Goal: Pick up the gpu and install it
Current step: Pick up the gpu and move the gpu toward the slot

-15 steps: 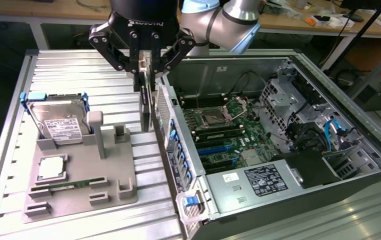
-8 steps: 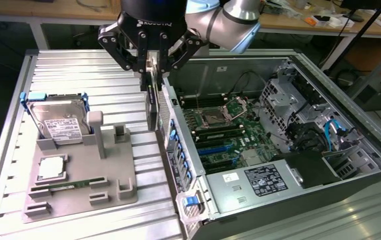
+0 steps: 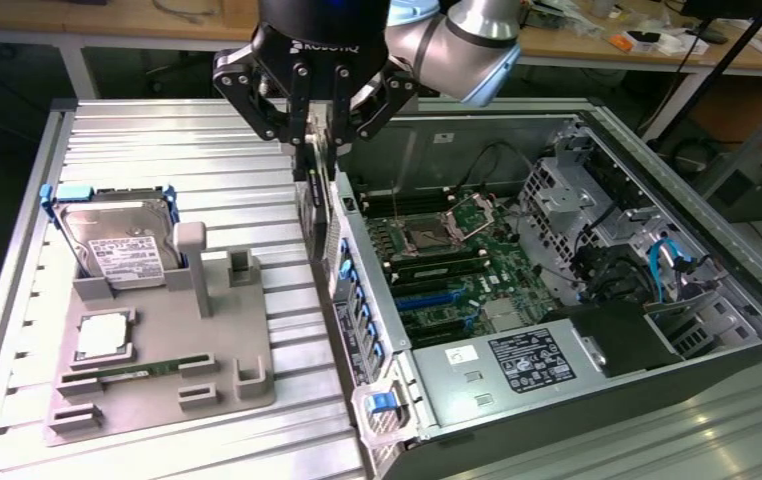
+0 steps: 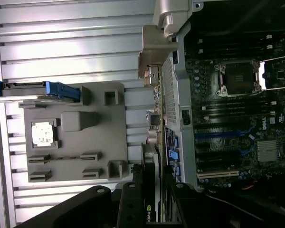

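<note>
The fingers (image 3: 304,125) clamp the gpu (image 3: 314,200), seen edge-on, its top hidden between them.

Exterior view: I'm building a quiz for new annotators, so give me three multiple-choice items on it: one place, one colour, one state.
1. Where is the gpu? A. flat on the grey fixture B. edge-on in the tool, at the computer case's edge C. on the floor
2. The hard drive's bracket is: A. red B. yellow C. blue
3. The computer case is: A. closed B. open, motherboard exposed C. upside down
Answers: 1 B, the tool clamps the card beside the case wall; 2 C, blue frames the drive; 3 B, the board lies in plain sight.
</note>
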Controlling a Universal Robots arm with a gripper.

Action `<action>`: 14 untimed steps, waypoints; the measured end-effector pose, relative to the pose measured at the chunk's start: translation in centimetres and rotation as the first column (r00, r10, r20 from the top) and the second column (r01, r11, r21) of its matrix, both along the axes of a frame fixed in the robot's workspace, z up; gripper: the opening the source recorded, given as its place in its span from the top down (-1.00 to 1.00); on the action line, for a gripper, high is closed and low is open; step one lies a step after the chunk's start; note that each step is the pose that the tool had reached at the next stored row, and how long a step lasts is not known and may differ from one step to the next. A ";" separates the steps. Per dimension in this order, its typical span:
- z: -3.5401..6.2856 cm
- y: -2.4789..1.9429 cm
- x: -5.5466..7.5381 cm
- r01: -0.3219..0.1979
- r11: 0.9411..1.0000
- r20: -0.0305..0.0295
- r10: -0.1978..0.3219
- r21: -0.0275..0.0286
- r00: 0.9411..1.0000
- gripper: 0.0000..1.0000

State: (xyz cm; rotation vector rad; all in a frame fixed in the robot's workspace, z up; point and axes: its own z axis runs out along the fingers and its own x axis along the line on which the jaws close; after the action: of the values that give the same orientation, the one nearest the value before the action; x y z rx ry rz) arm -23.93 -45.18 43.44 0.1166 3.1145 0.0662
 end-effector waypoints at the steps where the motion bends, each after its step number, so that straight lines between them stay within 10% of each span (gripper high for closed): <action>1: 0.00 0.00 0.2 0.000 1.000 0.000 0.000 0.000 1.000 0.47; 14: 0.00 0.02 2.0 0.000 1.000 0.000 0.000 0.000 1.000 0.47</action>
State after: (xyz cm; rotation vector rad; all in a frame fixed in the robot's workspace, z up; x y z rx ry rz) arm -21.97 -45.16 43.44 0.1166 3.1145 0.0662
